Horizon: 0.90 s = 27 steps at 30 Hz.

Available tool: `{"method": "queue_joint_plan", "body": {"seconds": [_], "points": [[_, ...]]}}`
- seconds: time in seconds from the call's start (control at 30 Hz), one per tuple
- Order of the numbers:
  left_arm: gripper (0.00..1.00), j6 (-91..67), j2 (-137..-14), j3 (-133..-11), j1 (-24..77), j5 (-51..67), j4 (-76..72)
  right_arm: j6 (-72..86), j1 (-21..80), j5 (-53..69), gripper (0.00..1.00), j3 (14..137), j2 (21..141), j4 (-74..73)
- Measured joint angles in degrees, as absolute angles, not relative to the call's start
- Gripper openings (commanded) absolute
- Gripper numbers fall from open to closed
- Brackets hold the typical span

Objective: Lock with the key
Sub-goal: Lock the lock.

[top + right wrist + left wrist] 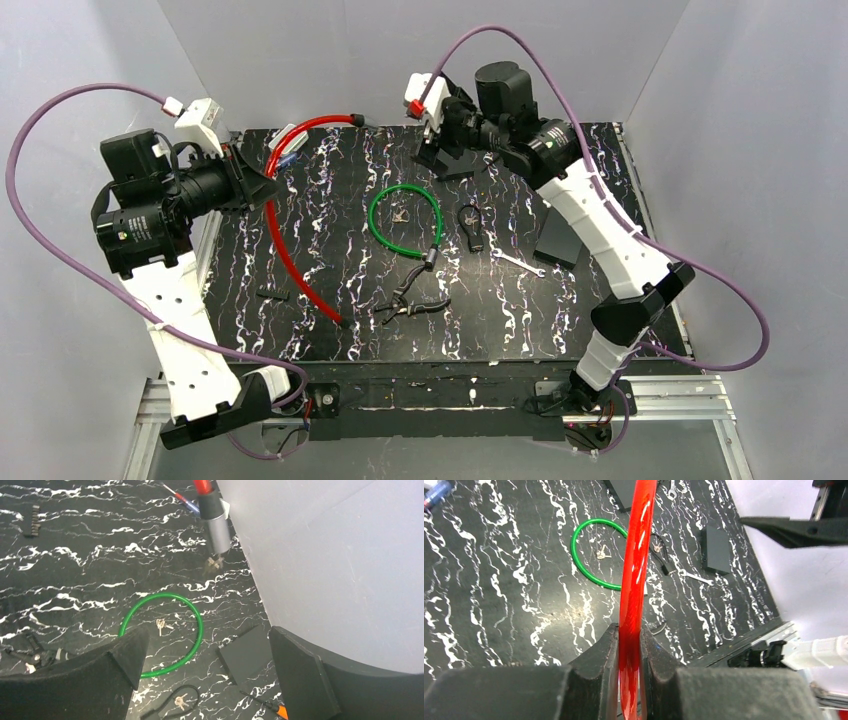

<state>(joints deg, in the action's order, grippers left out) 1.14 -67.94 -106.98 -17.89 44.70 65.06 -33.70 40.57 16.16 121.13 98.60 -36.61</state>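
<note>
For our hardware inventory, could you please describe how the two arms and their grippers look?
The left arm and right arm are white shells with black joints and motors, each trailing a purple cable. The left gripper and right gripper have black wedge-shaped fingers.

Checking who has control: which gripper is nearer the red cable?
Left. The left gripper is clamped on the red cable; the right gripper stands open, apart from its silver end.

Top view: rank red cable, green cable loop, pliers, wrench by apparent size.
1. red cable, by far the longest
2. green cable loop
3. pliers
4. wrench, short and thin

The last three lie flat on the table, so nearness to the camera hardly skews the order.
</note>
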Motion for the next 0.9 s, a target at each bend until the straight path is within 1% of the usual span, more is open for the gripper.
{"method": "queue_joint_plan", "body": {"seconds": [0.13,0.23,0.4,0.6,0.7,0.9], "points": [[0.00,-2.55,-68.21,-106.98,-17.33,44.30,65.62,-36.83,43.09,15.49,0.98,121.42,98.26,-39.42],[0.00,-4.35,-68.53,-106.47,-15.27,43.79,66.13,-38.20,45.97,14.83,0.93,121.43,98.39,-40.42],[0.00,-5.45,-68.64,-105.32,-10.82,42.90,67.28,-39.50,49.36,15.11,0.82,122.62,100.15,-39.78],[0.00,-5.93,-68.82,-105.38,-7.76,43.02,68.79,-40.96,49.26,17.36,0.65,123.26,103.69,-37.28],[0.00,-6.76,-69.14,-105.38,-6.73,43.26,69.36,-42.73,49.23,17.93,0.59,123.22,104.61,-36.69],[0.00,-8.25,-69.86,-105.93,-4.81,43.48,69.67,-46.92,49.97,17.50,0.56,122.68,104.73,-35.25]]}}
